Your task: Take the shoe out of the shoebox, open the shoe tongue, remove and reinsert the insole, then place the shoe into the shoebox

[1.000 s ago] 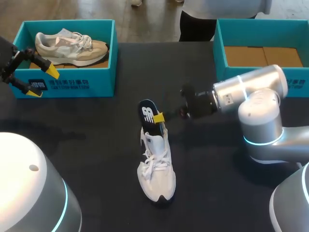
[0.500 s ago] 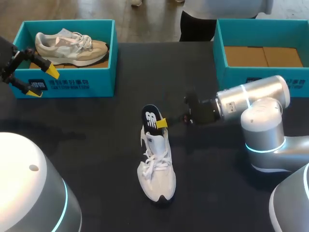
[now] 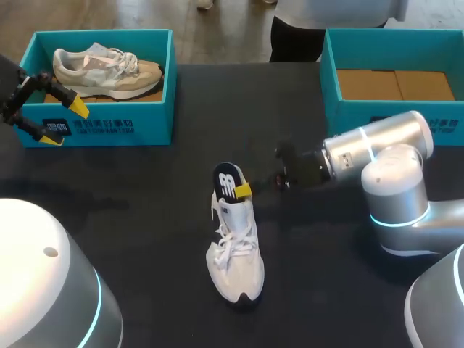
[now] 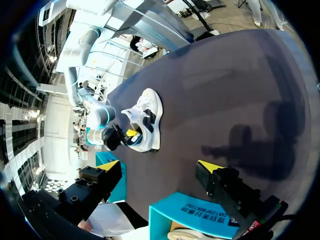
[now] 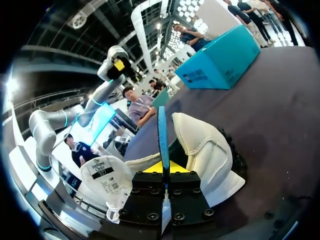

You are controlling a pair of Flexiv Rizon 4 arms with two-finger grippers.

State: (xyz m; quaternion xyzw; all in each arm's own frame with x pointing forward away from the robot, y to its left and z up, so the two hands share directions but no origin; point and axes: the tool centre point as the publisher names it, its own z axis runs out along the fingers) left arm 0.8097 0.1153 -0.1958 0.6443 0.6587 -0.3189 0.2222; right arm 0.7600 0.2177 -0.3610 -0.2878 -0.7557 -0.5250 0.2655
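The right hand [image 3: 243, 190] pinches the insole [image 3: 228, 177] standing from the white shoe's [image 3: 235, 254] heel mid-way across the counter [image 3: 145, 210], while the left hand [image 3: 64, 125] hangs spread near the far-left corner.

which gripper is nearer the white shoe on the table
Right. The right gripper is shut on the insole sticking out of the white shoe; the left gripper hangs open by the left shoebox, well away.

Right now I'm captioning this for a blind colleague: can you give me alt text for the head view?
Jaws of the right arm pinch a dark insole standing up from the heel of a white shoe at mid-table. The left arm holds its jaws open beside a teal shoebox containing another shoe.
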